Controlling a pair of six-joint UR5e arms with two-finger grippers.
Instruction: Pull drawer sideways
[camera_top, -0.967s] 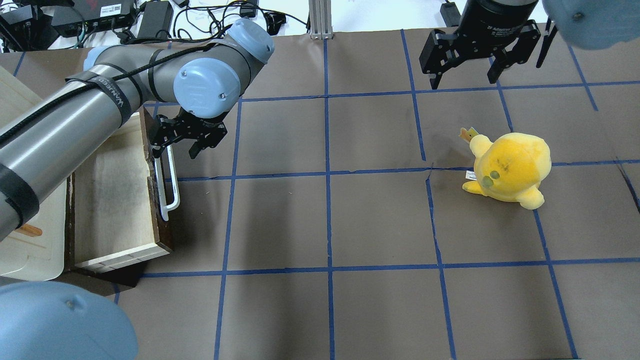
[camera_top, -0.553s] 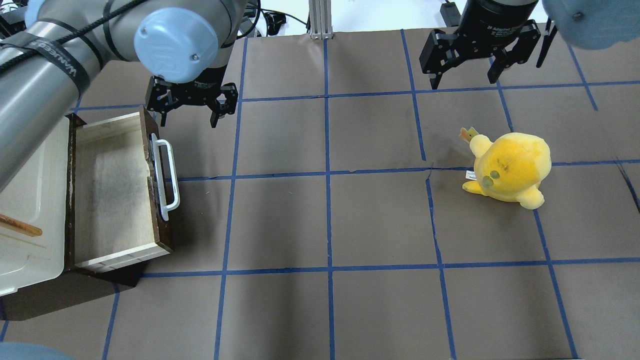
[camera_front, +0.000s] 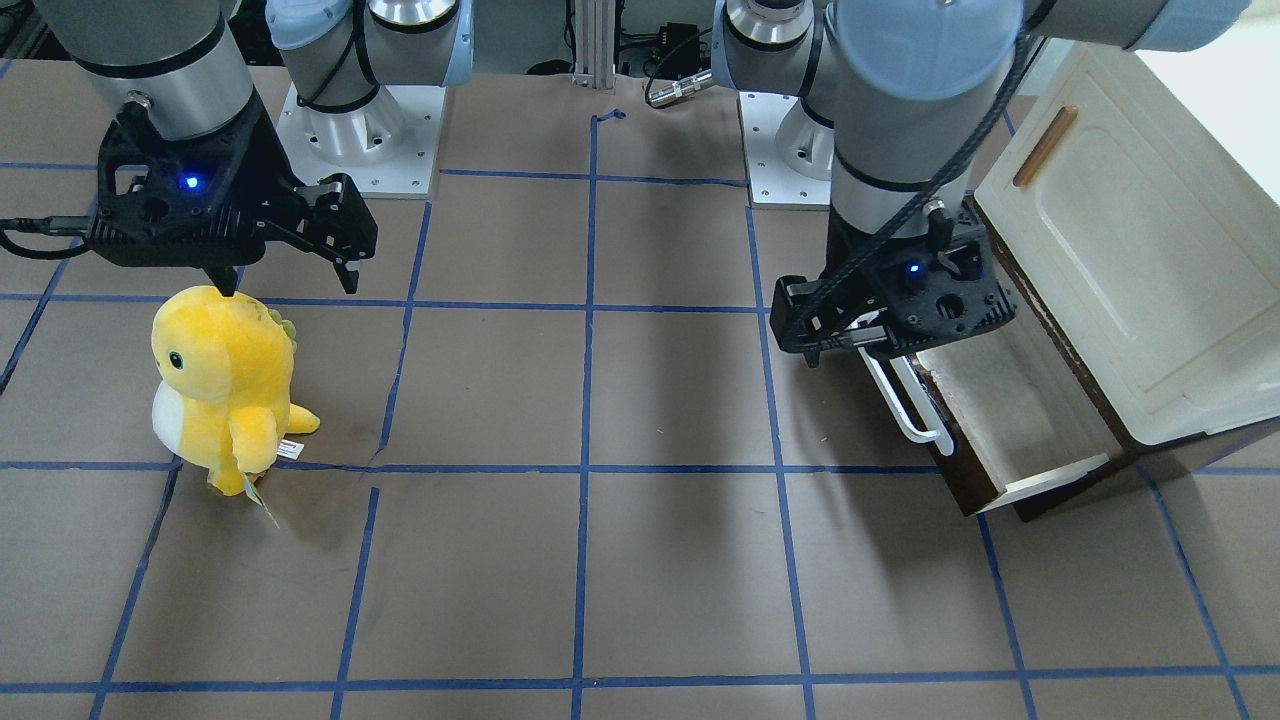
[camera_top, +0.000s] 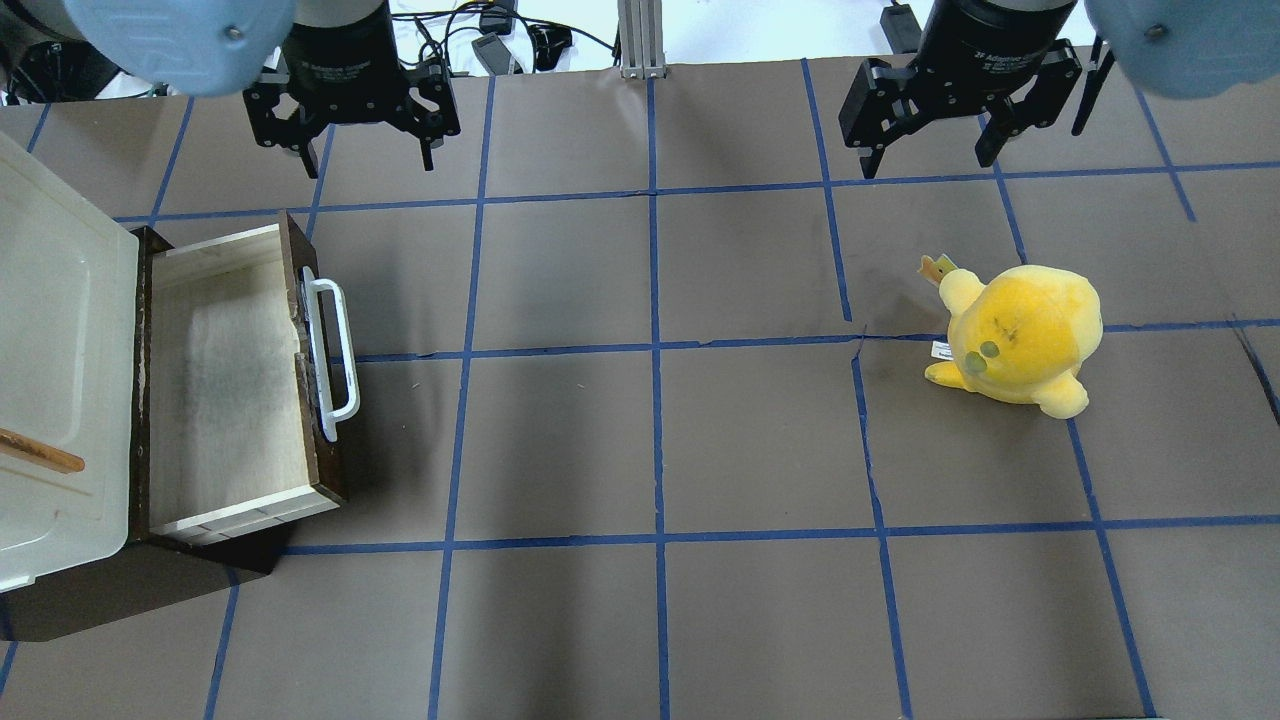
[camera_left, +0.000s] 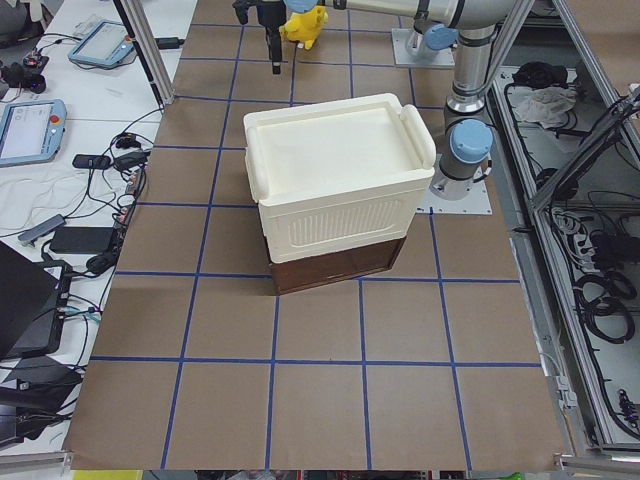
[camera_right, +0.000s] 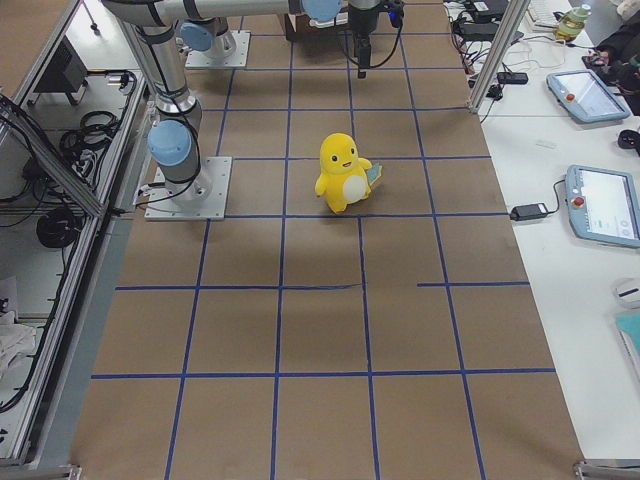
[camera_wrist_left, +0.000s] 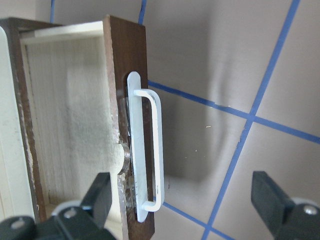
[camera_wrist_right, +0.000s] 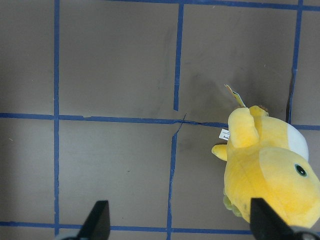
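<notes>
The drawer (camera_top: 225, 385) stands pulled out of the cabinet at the table's left, its pale inside bare. Its dark brown front panel (camera_top: 312, 300) carries the white bar handle (camera_top: 338, 345), which also shows in the front view (camera_front: 905, 400) and the left wrist view (camera_wrist_left: 152, 150). My left gripper (camera_top: 363, 158) is open and empty, raised clear of the handle and beyond it, towards the table's far edge. The wrist view looks down on the handle between its open fingers (camera_wrist_left: 100, 200). My right gripper (camera_top: 926, 160) is open and empty, high over the far right.
The cream-white cabinet (camera_top: 60, 380) sits on a dark base at the left edge. A yellow plush toy (camera_top: 1020, 335) stands on the right, just below my right gripper (camera_front: 290, 280). Blue tape lines cross the brown table cover.
My left gripper has left the handle's far end and moved up and away towards the table's far edge, still open. The drawer and the right arm have not moved.
</notes>
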